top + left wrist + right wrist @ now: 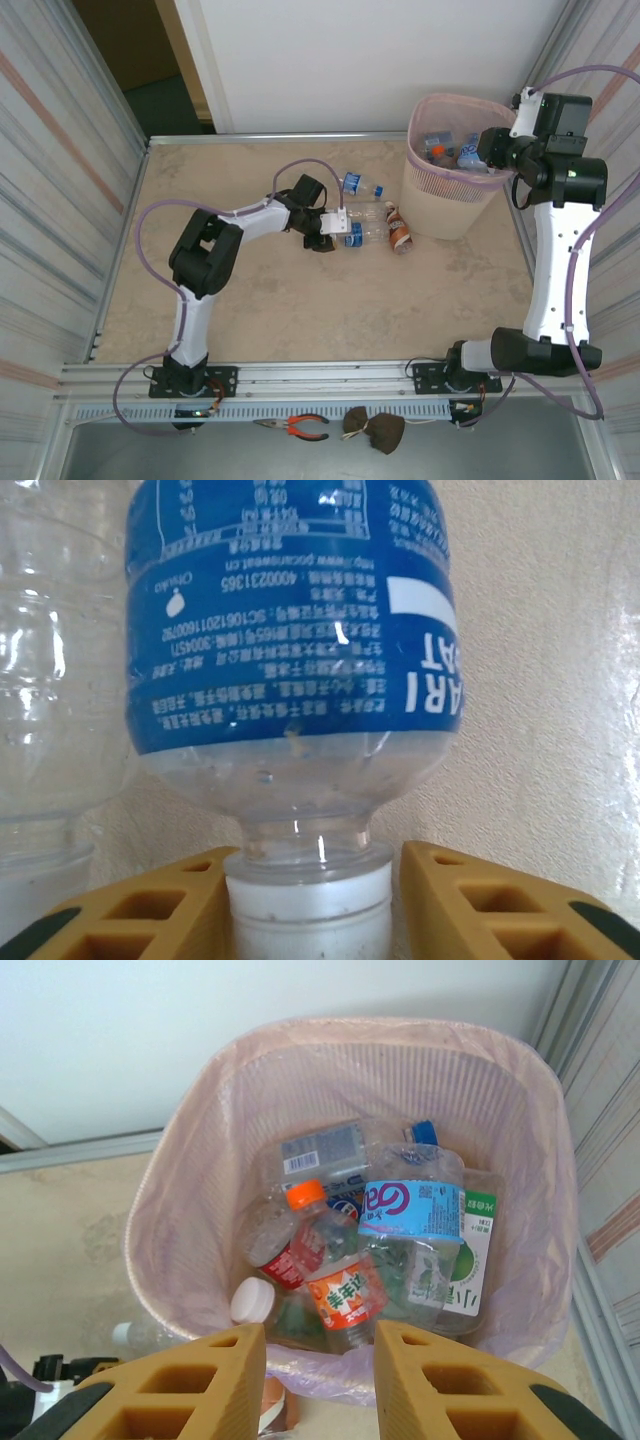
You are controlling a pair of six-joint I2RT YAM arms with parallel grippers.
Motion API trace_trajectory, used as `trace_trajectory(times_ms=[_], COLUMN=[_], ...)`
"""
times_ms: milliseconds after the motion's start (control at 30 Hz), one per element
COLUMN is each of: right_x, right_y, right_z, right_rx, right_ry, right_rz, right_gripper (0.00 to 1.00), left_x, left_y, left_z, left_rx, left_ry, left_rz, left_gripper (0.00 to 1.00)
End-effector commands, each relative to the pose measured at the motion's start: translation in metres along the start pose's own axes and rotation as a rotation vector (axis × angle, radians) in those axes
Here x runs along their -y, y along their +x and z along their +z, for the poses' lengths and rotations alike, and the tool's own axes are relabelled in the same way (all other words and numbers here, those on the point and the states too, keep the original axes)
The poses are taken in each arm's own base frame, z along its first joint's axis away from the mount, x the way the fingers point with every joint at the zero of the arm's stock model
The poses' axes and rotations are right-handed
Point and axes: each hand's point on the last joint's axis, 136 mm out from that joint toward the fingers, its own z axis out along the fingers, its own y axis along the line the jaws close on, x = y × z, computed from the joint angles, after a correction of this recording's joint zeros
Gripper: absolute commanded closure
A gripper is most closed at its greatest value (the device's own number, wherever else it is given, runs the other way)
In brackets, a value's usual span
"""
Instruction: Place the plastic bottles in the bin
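My left fingers (pixel 150 920) flank the white cap (pixel 308 910) of a clear, blue-labelled plastic bottle (pixel 290 630) lying on the table (pixel 545 680); clamping unclear | likely empty, light, slick, crushable: grip the stiff neck | my right fingers (pixel 180 1390) apart above the pale pink slatted bin (pixel 200 1150)

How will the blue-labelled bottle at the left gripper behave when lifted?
The blue-labelled bottle looks empty, so probably light. Gripped by its white cap, the body may swing. Lying on its round side, it could roll if nudged.
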Motion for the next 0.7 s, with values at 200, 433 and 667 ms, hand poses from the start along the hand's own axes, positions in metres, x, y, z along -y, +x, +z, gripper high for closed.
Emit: trace_trajectory(times_ms=[200, 433, 667], right_x=[-0.011, -0.021, -0.048], right_y=[-0.006, 0.003, 0.004], right_z=[-0.02, -0.023, -0.039], right_rx=[0.052, 0.051, 0.105], right_ry=[-0.041, -0.1, -0.262], right_rz=[-0.025, 0.003, 0.059], right_gripper=[0.67, 0.67, 0.66], left_x=[0.0, 0.011, 0.017], left_y=[-0.005, -0.017, -0.042], left_z=[-0.023, -0.055, -0.1], left_rx=[0.0, 0.041, 0.146], left_ry=[-0.02, -0.055, -0.124], left_rz=[-0.005, -0.028, -0.058], left_gripper=[0.67, 0.71, 0.73])
